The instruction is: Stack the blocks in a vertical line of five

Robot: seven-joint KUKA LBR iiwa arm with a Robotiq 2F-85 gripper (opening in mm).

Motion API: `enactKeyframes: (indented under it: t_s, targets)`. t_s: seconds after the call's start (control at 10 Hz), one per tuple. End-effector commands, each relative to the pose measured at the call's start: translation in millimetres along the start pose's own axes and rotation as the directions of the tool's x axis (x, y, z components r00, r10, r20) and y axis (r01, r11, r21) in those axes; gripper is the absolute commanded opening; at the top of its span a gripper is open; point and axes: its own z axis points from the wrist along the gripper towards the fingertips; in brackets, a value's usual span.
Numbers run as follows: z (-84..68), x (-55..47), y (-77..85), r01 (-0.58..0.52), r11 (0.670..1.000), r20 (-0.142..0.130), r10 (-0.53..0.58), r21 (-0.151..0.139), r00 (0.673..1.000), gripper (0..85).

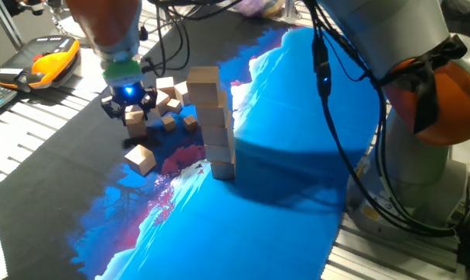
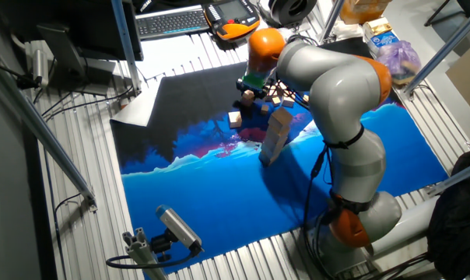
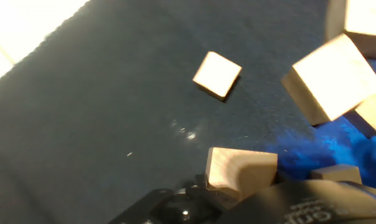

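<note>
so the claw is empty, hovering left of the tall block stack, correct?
Not empty. The claw is shut on a small wooden block, seen in one fixed view and between the fingers in the hand view. It does hover left of the tall block stack.

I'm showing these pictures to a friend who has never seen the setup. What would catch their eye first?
Probably the tall stack of wooden blocks standing at the middle of the mat, where black meets bright blue. Next, the pincer left of it, lit blue and shut on a small block above the black part. Loose blocks lie scattered between them, and one block sits alone nearer the camera.
</note>
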Motion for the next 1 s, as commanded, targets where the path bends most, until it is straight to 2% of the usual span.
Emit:
enactKeyframes:
  t_s: [0.0,0.1,0.2,0.3,0.5,0.6,0.8,0.9]
  targets:
    - [-7.4,-0.2,3.2,0.069,0.998,-0.013,-0.069,-0.012,0.998,0.0]
    - [-17.7,0.6,8.6,0.108,0.994,-0.025,-0.108,-0.024,0.994,0.0]
    - [-31.7,1.8,14.4,0.155,0.986,-0.051,-0.158,-0.062,0.986,0.0]
    - [-42.6,4.7,19.6,0.213,0.975,-0.063,-0.218,-0.069,0.974,0.0]
    - [-56.4,16.1,30.8,0.319,0.946,-0.063,-0.322,-0.062,0.944,0.0]
    - [-60.7,28.1,37.8,0.366,0.929,-0.054,-0.369,-0.06,0.928,0.0]
    - [-61.6,49.9,43.6,0.453,0.892,-0.042,-0.453,-0.018,0.891,0.0]
    - [-58.9,59.8,46.1,0.478,0.878,-0.031,-0.479,-0.023,0.878,0.0]
